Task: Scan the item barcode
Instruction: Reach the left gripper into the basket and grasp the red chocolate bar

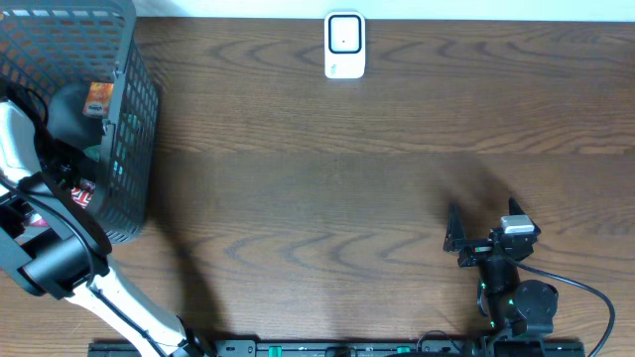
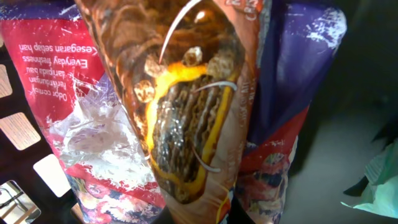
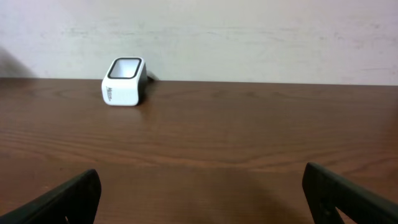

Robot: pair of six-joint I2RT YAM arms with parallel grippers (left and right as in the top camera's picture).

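Basket: dark plastic mesh basket [image 1: 137,149] stood at the upper left of the overhead view, on the brown wood-grain table [image 1: 347,149].
Left arm: mine reached up from the lower left edge and down over the basket's rim.
Left gripper [image 1: 71,111]: it sat inside the basket with its fingers out of sight in both views; the jaws were pressed together, and I could not tell whether anything was pinched between them.
Item: a brown glossy snack packet [image 2: 186,124], printed with a chocolate-covered wafer, filled the middle of my left wrist view, standing on end and tilted, very close to the lens.
Neighbour: a red and purple plastic packet [image 2: 68,93] with upside-down white lettering lay behind the brown one on the left of that frame, touching it.
Other packet: more purple and red wrapping [image 2: 298,56] showed on the right of the brown packet; whether it was a separate packet I could not tell.
Corner: something pale green and crumpled [image 2: 379,183] sat at the lower right edge, too blurred to name.
Scanner: the white box-shaped barcode scanner [image 1: 344,45] stood at the top centre of the overhead view, well apart from the basket.
Right gripper [image 1: 483,213]: it was held up above the table at the lower right of the overhead view, jaws spread wide with nothing between them.
Right fingers [image 3: 68,196]: the dark tips framed the bottom corners of my right wrist view, with the scanner in the upper left beyond them.
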